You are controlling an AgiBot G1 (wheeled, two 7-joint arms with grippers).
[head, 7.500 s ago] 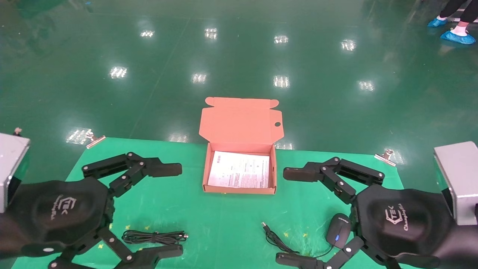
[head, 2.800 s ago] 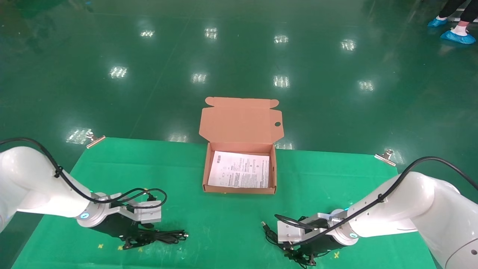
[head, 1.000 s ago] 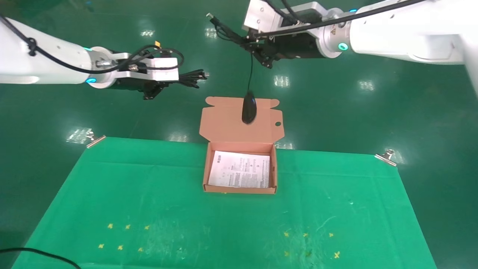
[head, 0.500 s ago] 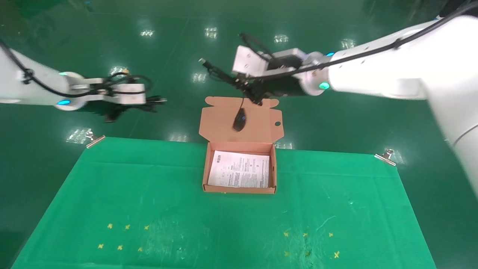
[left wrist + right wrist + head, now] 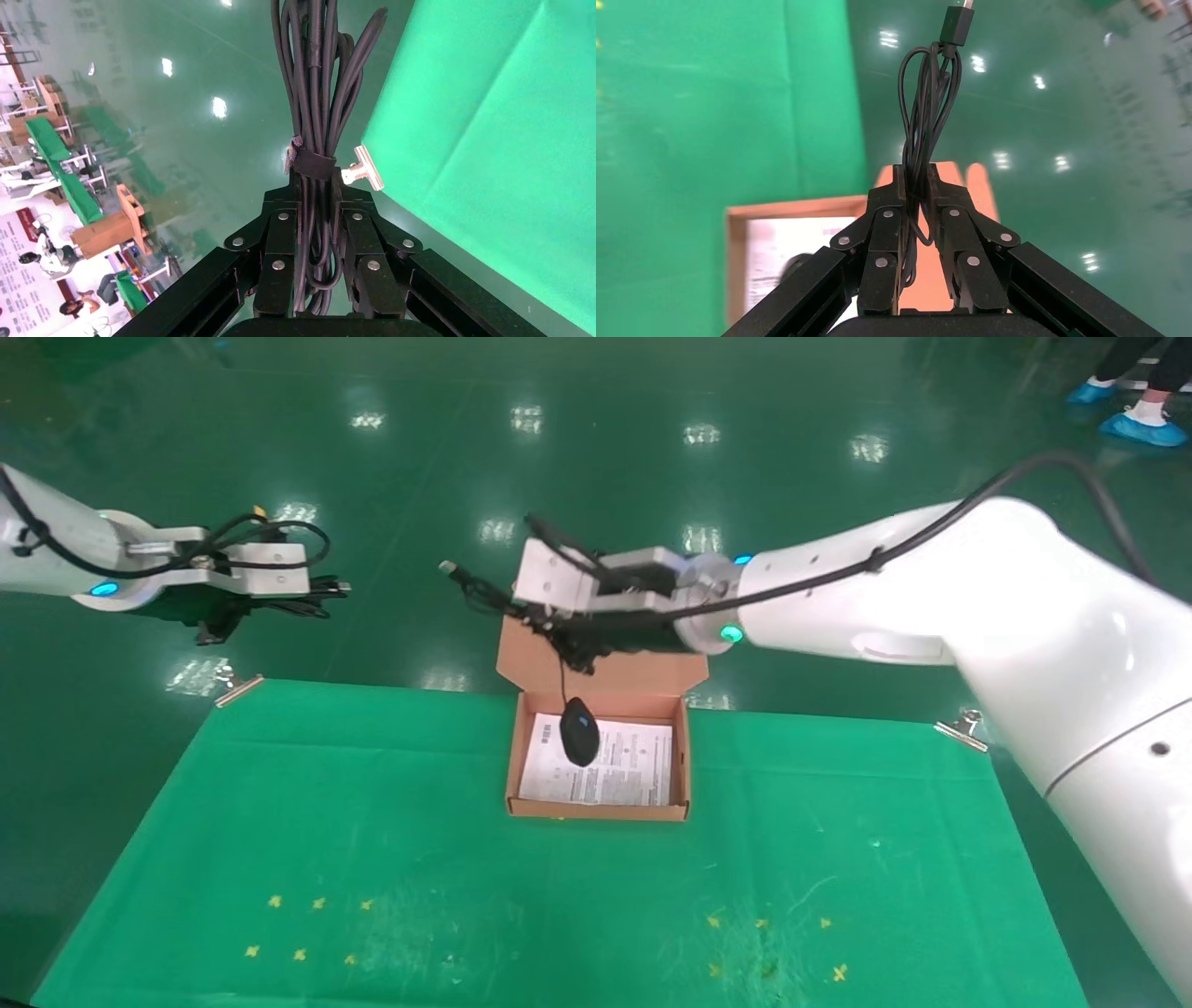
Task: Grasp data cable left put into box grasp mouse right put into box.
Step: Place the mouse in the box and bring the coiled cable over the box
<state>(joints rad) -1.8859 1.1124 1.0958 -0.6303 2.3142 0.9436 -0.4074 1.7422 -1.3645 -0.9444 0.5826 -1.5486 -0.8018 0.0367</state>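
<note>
Green mat (image 5: 372, 822): right tool (image 5: 559, 633) pinching cord, mouse (image 5: 579, 732) hanging over box (image 5: 596, 810); left tool (image 5: 219, 617) pinching data cable (image 5: 317, 589).

Mouse (image 5: 579, 732) dangling by its cord (image 5: 562, 674) over open box (image 5: 598, 809), right gripper (image 5: 559, 633) above, green mat (image 5: 372, 859)

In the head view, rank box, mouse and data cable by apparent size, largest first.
1. Box, clearly largest.
2-3. Mouse, hanging by its cord from the right gripper, and the data cable in the left gripper: alike; the cable is partly hidden, so unranked.
</note>
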